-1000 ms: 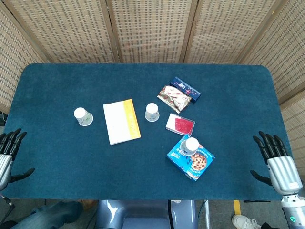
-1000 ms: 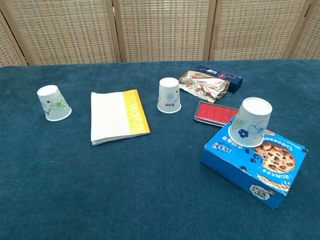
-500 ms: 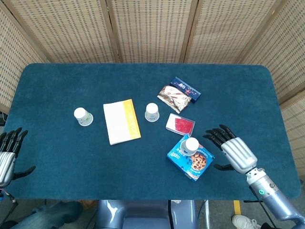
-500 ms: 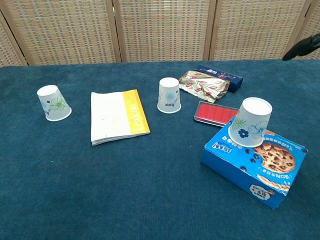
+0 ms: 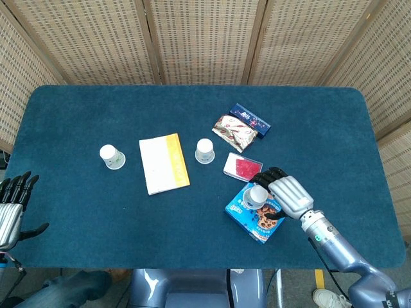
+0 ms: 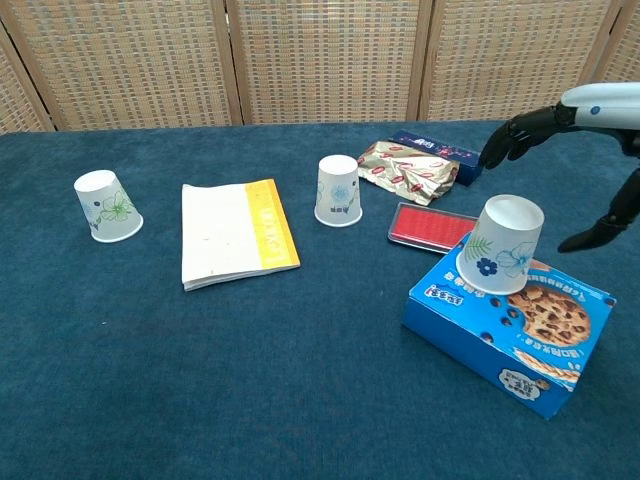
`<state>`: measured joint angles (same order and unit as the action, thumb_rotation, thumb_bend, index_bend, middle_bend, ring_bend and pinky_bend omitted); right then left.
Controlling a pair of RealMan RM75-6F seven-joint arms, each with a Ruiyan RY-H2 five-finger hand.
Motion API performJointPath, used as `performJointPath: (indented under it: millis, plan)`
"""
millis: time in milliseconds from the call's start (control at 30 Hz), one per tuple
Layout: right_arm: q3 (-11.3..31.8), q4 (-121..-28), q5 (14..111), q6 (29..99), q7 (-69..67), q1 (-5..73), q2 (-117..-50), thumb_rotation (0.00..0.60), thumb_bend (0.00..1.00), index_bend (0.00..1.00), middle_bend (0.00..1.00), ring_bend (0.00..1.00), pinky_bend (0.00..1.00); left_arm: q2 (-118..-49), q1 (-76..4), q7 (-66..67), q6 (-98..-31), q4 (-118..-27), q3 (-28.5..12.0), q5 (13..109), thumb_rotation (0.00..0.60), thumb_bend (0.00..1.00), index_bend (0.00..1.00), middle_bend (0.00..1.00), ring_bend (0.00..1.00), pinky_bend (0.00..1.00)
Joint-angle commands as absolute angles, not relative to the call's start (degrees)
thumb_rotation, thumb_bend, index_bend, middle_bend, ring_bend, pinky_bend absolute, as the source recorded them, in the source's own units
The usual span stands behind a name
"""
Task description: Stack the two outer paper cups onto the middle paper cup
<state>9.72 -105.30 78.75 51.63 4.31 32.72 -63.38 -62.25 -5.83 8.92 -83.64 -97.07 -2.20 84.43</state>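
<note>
Three white paper cups with flower prints stand upside down on the blue table (image 5: 77, 212). The left cup (image 5: 111, 156) sits alone near the table's left side, printed with green leaves. The middle cup (image 5: 204, 151) stands just right of a white and yellow booklet (image 5: 164, 163) and carries a small blue flower pattern. The right cup (image 5: 257, 196) rests on top of a blue cookie box (image 5: 257, 215), tilted slightly as seen from the chest view, its print a dark blue flower with green fronds.

The right hand (image 5: 282, 189) hovers just beside and above the right cup, fingers spread apart and holding nothing; in the chest view its dark fingertips (image 6: 505, 140) reach over behind the cup while the thumb hangs off to the cup's right, neither touching it. The left hand (image 5: 14, 205) sits at the table's near left edge, well apart from the cups, fingers extended and apart with nothing in them.

Behind the cookie box lies a red flat case (image 5: 243, 167), and further back a shiny patterned snack pack (image 5: 234, 131) lies just beside a dark blue box (image 5: 250, 119).
</note>
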Motion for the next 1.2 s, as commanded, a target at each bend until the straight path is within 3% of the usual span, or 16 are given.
performJointPath:
  millis: [33, 500, 633, 867, 1000, 1200]
  plan:
    - [10.5, -105.4, 75.8, 50.3, 6.1, 34.2, -64.0, 0.600, 0.28, 0.28, 0.32, 0.26, 0.23, -62.3, -5.9, 9.0, -83.4, -97.0, -2.2, 84.2, 0.600, 0.00, 0.00, 0.00, 0.00, 0.00]
    - [10.4, -103.2, 68.0, 48.2, 9.1, 37.6, -67.1, 0.600, 0.32, 0.38, 0.42, 0.36, 0.33, -62.4, -5.9, 9.4, -83.5, -97.2, -2.2, 84.3, 0.600, 0.00, 0.00, 0.00, 0.00, 0.00]
    - [10.5, -102.3, 67.4, 48.4, 9.2, 38.1, -68.0, 0.600, 0.37, 0.44, 0.48, 0.42, 0.41, -62.4, -5.9, 9.5, -83.6, -97.3, -2.1, 84.3, 0.600, 0.00, 0.00, 0.00, 0.00, 0.00]
    - [11.0, -102.6, 67.0, 48.6, 8.4, 38.9, -67.8, 0.600, 0.44, 0.46, 0.49, 0.43, 0.44, -62.4, -6.0, 9.5, -83.1, -97.3, -2.2, 83.6, 0.600, 0.00, 0.00, 0.00, 0.00, 0.00]
    - [12.1, -103.1, 66.9, 49.0, 7.9, 39.7, -67.2, 0.600, 0.46, 0.46, 0.50, 0.44, 0.44, -62.4, -6.2, 9.6, -82.8, -97.3, -2.4, 83.2, 0.600, 0.00, 0.00, 0.00, 0.00, 0.00]
    - [17.2, -102.6, 61.5, 47.6, 10.2, 45.0, -66.9, 0.600, 0.48, 0.46, 0.50, 0.44, 0.44, -62.9, -6.9, 10.3, -81.2, -96.8, -2.9, 81.4, 0.600, 0.00, 0.00, 0.00, 0.00, 0.00]
